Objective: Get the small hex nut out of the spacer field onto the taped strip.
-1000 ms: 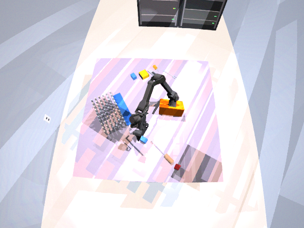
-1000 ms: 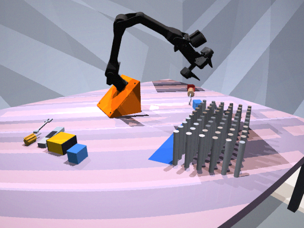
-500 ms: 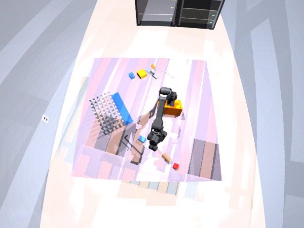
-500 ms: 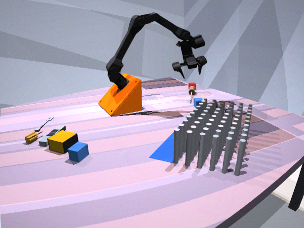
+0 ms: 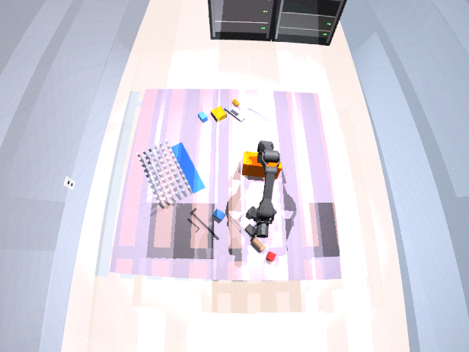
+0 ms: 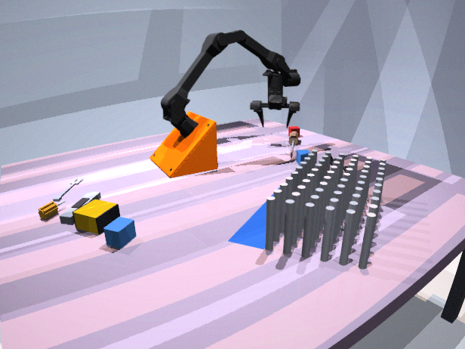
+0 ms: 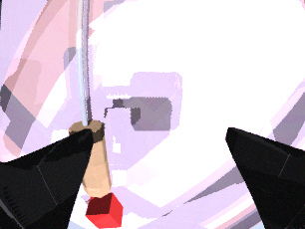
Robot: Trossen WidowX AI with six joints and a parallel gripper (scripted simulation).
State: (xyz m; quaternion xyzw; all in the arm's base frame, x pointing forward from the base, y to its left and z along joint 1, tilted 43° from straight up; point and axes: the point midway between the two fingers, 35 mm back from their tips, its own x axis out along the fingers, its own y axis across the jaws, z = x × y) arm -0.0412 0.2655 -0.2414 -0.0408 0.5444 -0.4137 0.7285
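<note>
Room: pale grey-blue panelled walls; two dark cabinets [image 5: 274, 19] at 12 o'clock of the top view. Floor cream.

Table [image 6: 189, 294]: wide top striped pink, lilac and white, with darker blocks toward 6 o'clock.

Arm on an orange wedge base [image 6: 200, 151] near table centre, reaching toward 6 o'clock in the top view.

Spacers [image 6: 324, 204]: grey posts upright in a grid at 9 o'clock of the base. Blue taped strip [image 5: 188, 168] lies along the field's base-facing edge. Nut not discernible in any view.

Gripper [image 6: 274, 125]: spread wide, nothing between the fingers, hanging above a wooden-handled pick [image 7: 97, 161]; its thin shaft runs toward 12 o'clock in the wrist view.

Smaller items: yellow block [image 5: 218, 113], L-shaped hook tool [image 5: 198, 225], blue cube [image 5: 218, 214], red cube [image 7: 104, 210] touching the handle's butt.
</note>
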